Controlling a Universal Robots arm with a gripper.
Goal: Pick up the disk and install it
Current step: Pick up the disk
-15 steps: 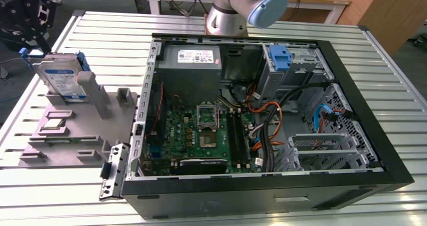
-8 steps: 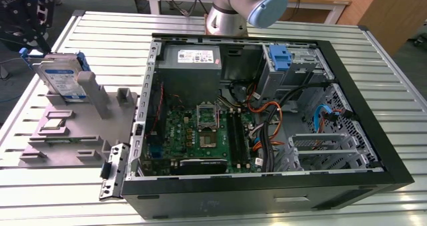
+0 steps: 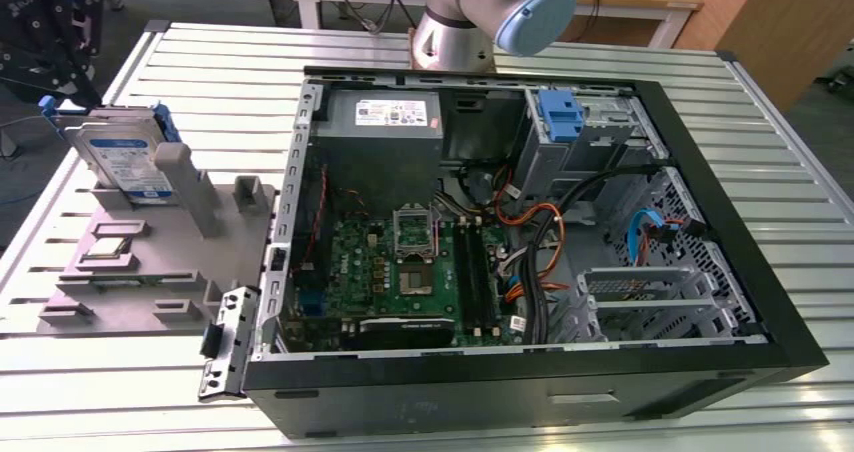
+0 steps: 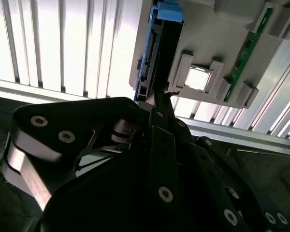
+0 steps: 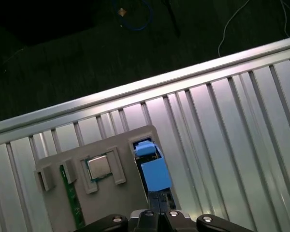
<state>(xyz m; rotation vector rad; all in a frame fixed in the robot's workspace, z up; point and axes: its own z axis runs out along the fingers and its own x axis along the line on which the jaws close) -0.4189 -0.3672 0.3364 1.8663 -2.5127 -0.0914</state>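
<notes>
The robot's dark gripper [image 3: 67, 72] hangs at the far corner of the table, on the exterior view's left. It is closed. In both wrist views the gripper [image 4: 159, 104] [image 5: 157, 208] points at the thin edge of a flat silver rectangular hard drive [image 3: 123, 157] with a white-and-blue label and a blue plastic frame. It seems to sit just above that edge, though contact is hard to judge.

The hard drive [image 4: 157, 53] [image 5: 152, 169] stands on edge in a slot of a grey plastic fixture plate [image 3: 147, 272]. The plate also holds 1 square silver processor chip [image 4: 199, 78] and 1 green memory stick [image 4: 246, 53].

The plate lies on a ribbed metal table [image 3: 747, 152], just beside an open black computer case [image 3: 534, 392] lying on its side. Inside the case are a green motherboard [image 3: 400, 262] and a grey metal power supply box [image 3: 387, 117]. The arm's silver base [image 3: 454, 32] stands behind the case.
</notes>
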